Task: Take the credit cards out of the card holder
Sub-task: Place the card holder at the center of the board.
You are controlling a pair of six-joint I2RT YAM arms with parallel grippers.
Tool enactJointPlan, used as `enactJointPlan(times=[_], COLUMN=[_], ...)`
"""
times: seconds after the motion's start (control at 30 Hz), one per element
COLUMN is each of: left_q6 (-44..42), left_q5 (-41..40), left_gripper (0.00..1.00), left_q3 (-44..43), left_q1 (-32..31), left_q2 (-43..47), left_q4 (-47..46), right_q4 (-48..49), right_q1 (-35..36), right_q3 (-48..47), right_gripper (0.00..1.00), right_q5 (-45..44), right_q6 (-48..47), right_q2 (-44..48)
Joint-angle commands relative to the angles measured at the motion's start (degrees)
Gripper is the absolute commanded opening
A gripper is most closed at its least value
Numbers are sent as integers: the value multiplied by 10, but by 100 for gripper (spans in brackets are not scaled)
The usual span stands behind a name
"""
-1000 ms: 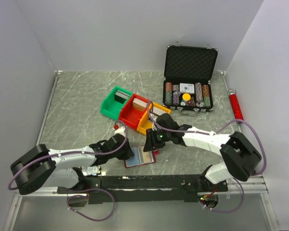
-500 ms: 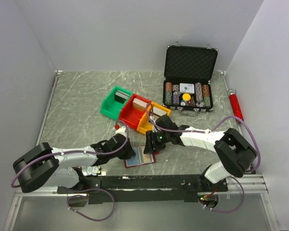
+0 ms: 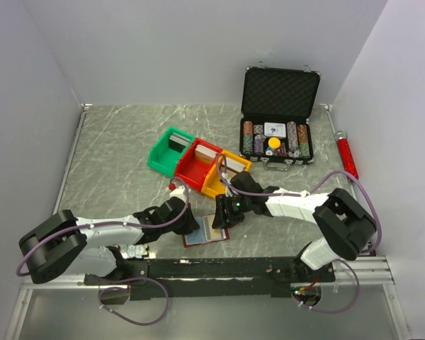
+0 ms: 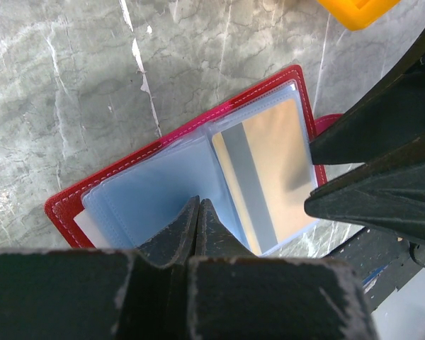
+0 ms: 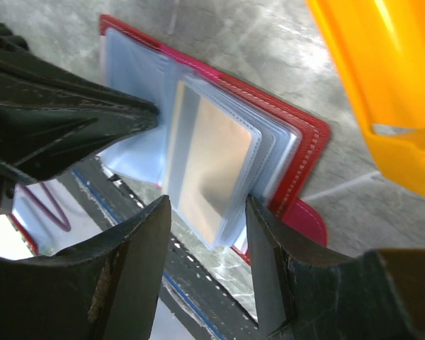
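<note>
Tabletop (image 4: 57,85); card holder (image 4: 156,191) beneath left tool (image 4: 198,207)

Your right gripper (image 3: 221,216) now sits slightly lower and closer to the card holder (image 4: 163,180) than a second ago. Its fingers stand a little wider, one on each side of the credit card (image 5: 212,170) in the clear sleeve. The right arm (image 3: 340,223) has swung its elbow inward, towards the left. Your left gripper (image 4: 198,209) has stayed shut, tips together.
</note>
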State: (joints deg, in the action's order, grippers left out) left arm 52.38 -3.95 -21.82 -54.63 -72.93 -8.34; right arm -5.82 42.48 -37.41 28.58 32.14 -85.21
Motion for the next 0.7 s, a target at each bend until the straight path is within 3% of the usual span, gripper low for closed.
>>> enactJointPlan(times=[0.0, 0.47, 0.57, 0.67], left_q6=[-8, -5, -6, -11], left_q5=[-17, -19, -25, -33], left_gripper=[1, 1, 11, 28], left_q3=[15, 13, 4, -9], left_q1=[-1, -1, -1, -1], left_q2=[-12, 1, 21, 43], left_q4=[33, 35, 49, 73], right_q4=[41, 41, 35, 28], right_q1=[-1, 19, 24, 28], right_q3=[-5, -33, -40, -50], right_gripper=[54, 54, 54, 54], right_q5=[34, 60, 57, 55], right_q6=[5, 12, 12, 10], right_q2=[7, 41, 44, 45])
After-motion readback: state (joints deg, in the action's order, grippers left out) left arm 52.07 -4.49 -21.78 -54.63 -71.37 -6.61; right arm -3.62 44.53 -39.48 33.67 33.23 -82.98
